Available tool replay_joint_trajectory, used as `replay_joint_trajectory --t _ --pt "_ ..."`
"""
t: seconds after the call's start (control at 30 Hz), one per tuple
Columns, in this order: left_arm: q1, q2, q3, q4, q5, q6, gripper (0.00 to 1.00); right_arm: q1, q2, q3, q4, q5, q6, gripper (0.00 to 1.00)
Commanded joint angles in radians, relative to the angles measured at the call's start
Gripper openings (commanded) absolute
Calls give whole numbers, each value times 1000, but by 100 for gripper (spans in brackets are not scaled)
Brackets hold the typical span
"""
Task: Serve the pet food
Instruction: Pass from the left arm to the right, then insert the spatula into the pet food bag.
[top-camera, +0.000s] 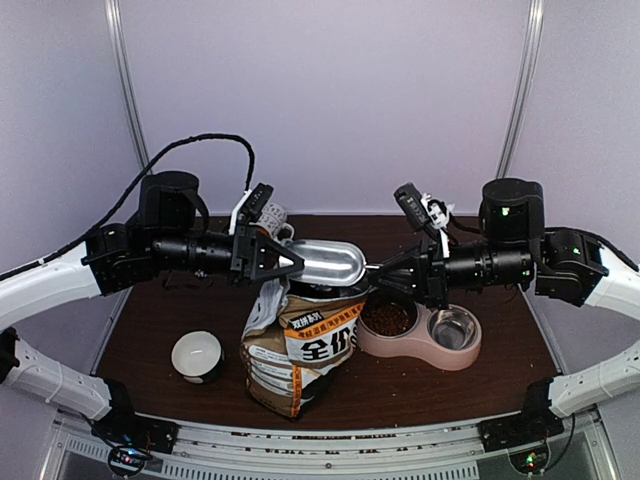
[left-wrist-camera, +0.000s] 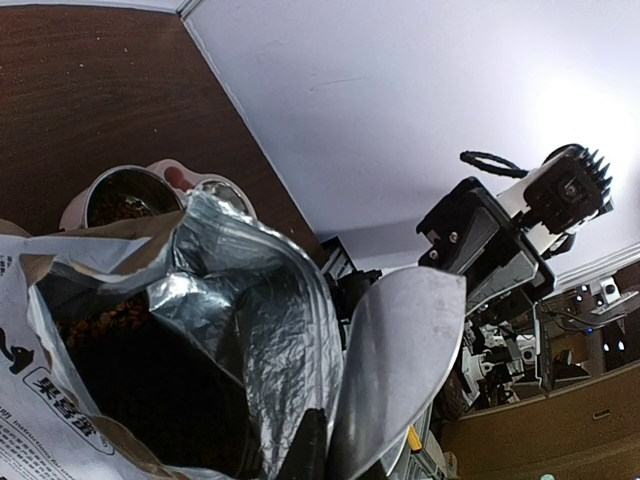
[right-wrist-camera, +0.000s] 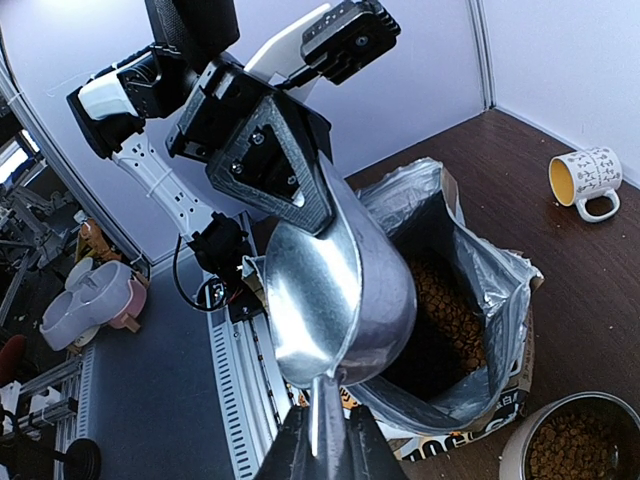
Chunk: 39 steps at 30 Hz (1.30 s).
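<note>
The open printed bag stands at the table's middle, with the pet food showing as brown kibble inside. More kibble fills the left cup of the pink double bowl. A metal scoop hangs over the bag's mouth between both arms. My left gripper is shut on the scoop's front rim. My right gripper is shut on the scoop's thin handle. No kibble shows in the part of the scoop that I can see.
The bowl's right steel cup is empty. A white cup stands left of the bag. A white patterned mug with a yellow inside lies on its side near the back wall.
</note>
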Motion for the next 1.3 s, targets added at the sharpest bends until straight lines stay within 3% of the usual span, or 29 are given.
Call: replay_joint_trajectory --t 0.0,0.17,0.3,0.37,0.53,0.73,0.9,1.1,1.17,1.27 --pt "-2 7 21 73 7 11 0 8 7 25 4 17 3 0" --pt "-2 4 16 89 7 38 0 7 -16 9 9 41 12 0" --pt "2 -6 48 39 -30 95 46 7 -27 32 -82 87 -30 0" --pt "7 -31 88 -40 -86 153 61 7 -36 58 -155 110 -54 0" --pt "12 -76 216 -294 -291 302 75 7 -37 151 -341 166 -108 0" --pt "11 19 336 -530 -379 361 79 14 18 264 -529 207 -157 0" --pt "11 83 366 -562 -324 379 91 58 97 362 -638 279 -197 0" --pt "11 138 368 -567 -313 405 93 104 198 456 -716 358 -208 0" --pt "11 150 363 -567 -308 415 90 110 226 484 -742 381 -206 0" --pt "11 166 359 -567 -294 421 73 122 273 522 -788 409 -199 0"
